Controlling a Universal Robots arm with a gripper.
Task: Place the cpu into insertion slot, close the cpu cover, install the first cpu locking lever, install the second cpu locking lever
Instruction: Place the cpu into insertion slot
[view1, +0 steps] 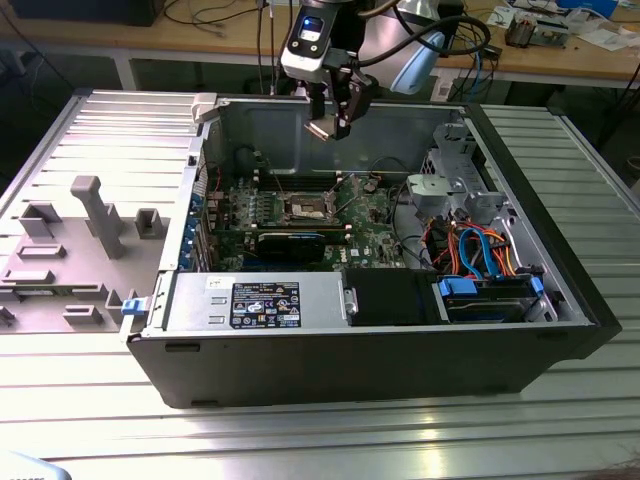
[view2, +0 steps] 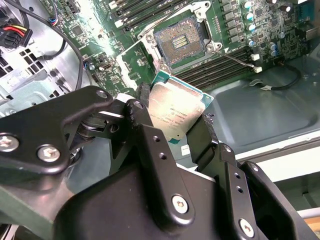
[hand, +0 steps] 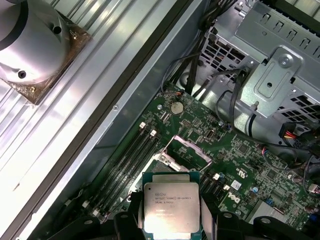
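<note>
My gripper (view1: 335, 122) hangs above the open computer case, shut on the cpu (view1: 322, 130), a small silvery square chip held by its edges. In the second wrist view the cpu (view2: 175, 112) (hand: 171, 207) sits tilted between the black fingers (view2: 142, 102). Below it, the insertion slot (view2: 182, 42) (view1: 307, 208) lies open on the green motherboard (view1: 375, 215), its dark contact field bare. The cpu cover (hand: 189, 150) stands raised as a silver frame. A thin locking lever (view2: 235, 57) sticks out beside the slot, unlatched.
The case's rear wall (view1: 270, 125) is close behind the gripper. A metal drive cage (view1: 455, 190) and coloured cables (view1: 480, 250) fill the exterior view's right. A power supply (view1: 255, 300) lies at the front. A grey fixture tray (view1: 80, 240) sits outside on the left.
</note>
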